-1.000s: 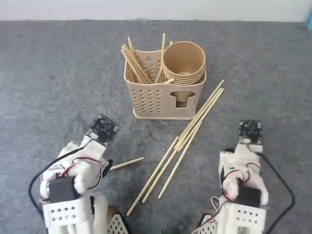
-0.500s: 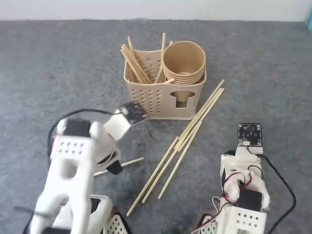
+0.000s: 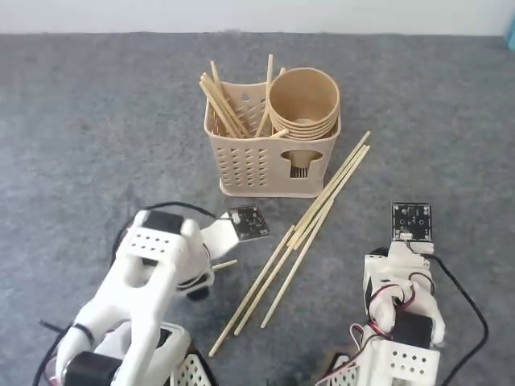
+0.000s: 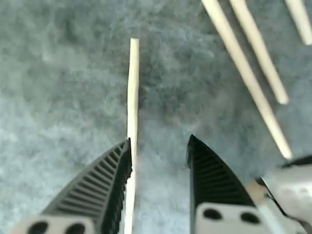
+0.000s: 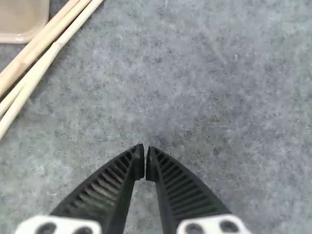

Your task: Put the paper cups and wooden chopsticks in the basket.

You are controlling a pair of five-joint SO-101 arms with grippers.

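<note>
Grey carpet [image 3: 96,121]; basket [image 3: 249,165] of stacked paper cups [image 3: 303,100] (chopsticks [image 3: 228,112] alongside)

grey carpet [image 3: 96,121], pale wall [image 3: 241,14] behind

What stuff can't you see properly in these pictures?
High view: the left arm covers most of the short chopstick.
High view: the stacked paper cups hide the basket floor, and the number of cups is unclear.
Left wrist view: the short chopstick runs close by one of the left gripper fingers; touching or apart, cannot tell.
Right wrist view: the picture edge cuts off all but a corner of the basket.
</note>
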